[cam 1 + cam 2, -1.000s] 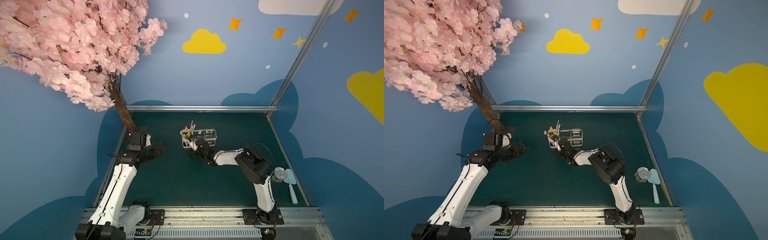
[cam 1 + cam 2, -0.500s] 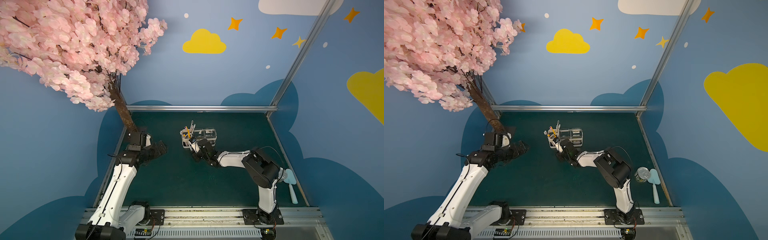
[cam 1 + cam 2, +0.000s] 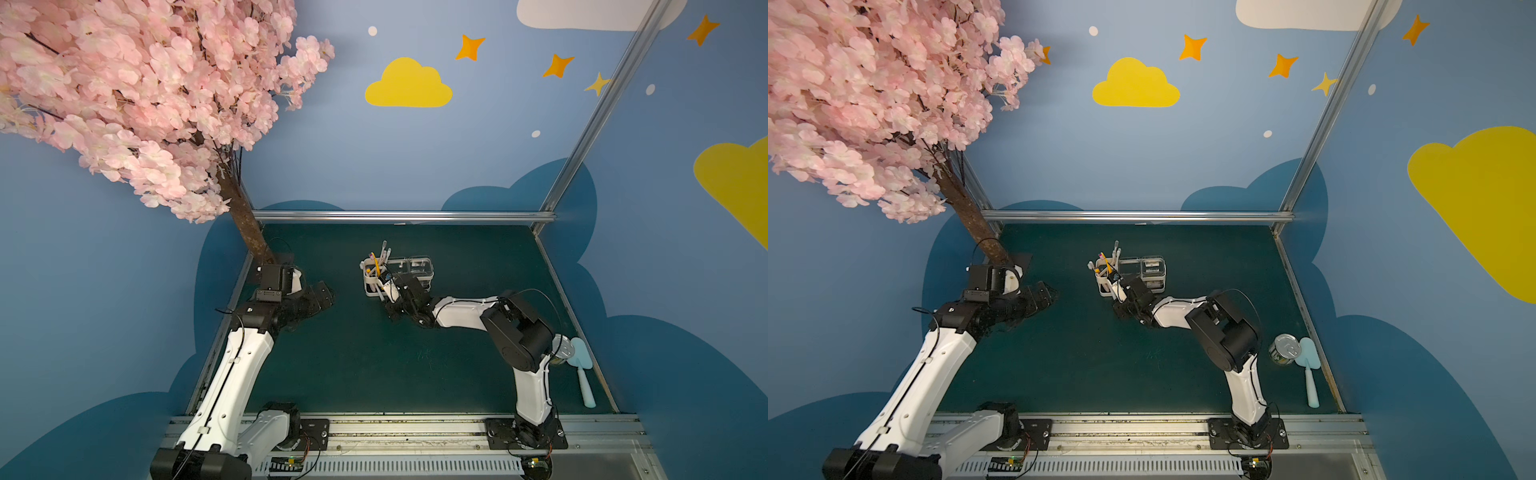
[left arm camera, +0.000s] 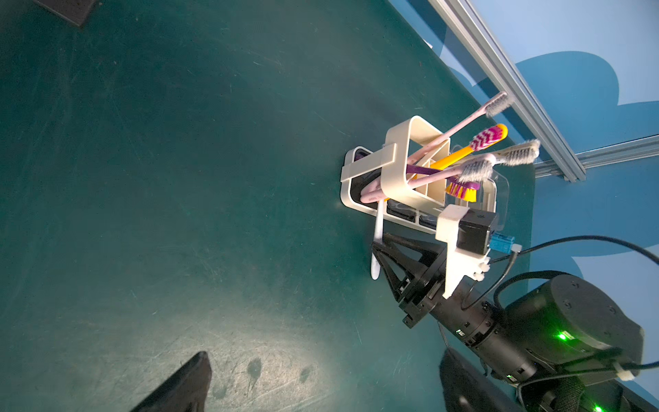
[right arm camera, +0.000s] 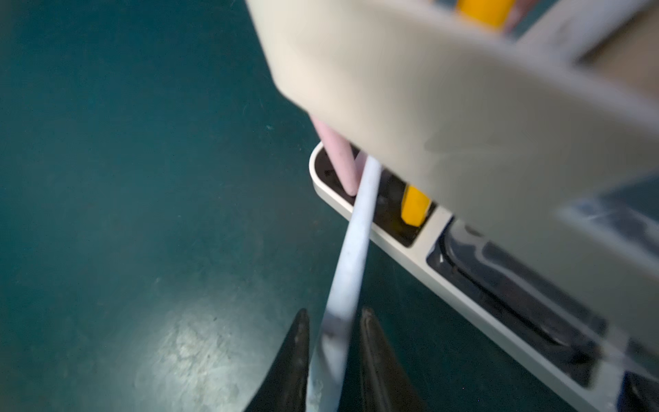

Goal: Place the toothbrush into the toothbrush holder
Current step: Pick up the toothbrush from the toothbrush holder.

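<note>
My R fingers [image 5: 296,356] straddle the toothbrush [image 5: 356,232] by the toothbrush holder [image 5: 428,89]; can't tell if clamped. L fingers [image 4: 185,381] wide apart.

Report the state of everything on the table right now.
left end effector: open, empty.
right end effector: jaws flanking the white toothbrush handle, grip unclear.
white toothbrush: slanted, far end inside the toothbrush holder base, below its upper frame.
toothbrush holder: upright on the table.
other toothbrushes: standing in the slots, heads up.
can: upright.
light-blue spatula: lying flat.
</note>
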Available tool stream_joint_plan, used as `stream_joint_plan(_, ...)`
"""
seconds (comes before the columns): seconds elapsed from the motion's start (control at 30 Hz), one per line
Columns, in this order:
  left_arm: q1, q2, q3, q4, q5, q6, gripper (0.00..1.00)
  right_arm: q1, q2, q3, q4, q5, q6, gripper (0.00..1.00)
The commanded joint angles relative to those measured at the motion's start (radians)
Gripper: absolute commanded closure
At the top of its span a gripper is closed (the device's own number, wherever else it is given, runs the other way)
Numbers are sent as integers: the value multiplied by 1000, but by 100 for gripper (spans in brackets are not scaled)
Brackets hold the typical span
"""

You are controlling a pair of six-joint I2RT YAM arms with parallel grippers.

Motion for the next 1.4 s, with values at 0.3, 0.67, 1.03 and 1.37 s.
stream_joint_plan(0.3,4,-2,-6,5,11,3,0,-14,8,11,-39,-72,32,96)
stream_joint_plan(0.67,4,2,-5,5,10,4,0,-14,-48,-37,-24,-79,40,100)
stream_joint_plan(1.03,4,-3,-5,3,8,5,0,-10,-120,-82,-27,-17,57,100)
stream_joint_plan(1.37,5,-2,-5,0,2,5,0,5,-172,-103,-94,-17,72,100)
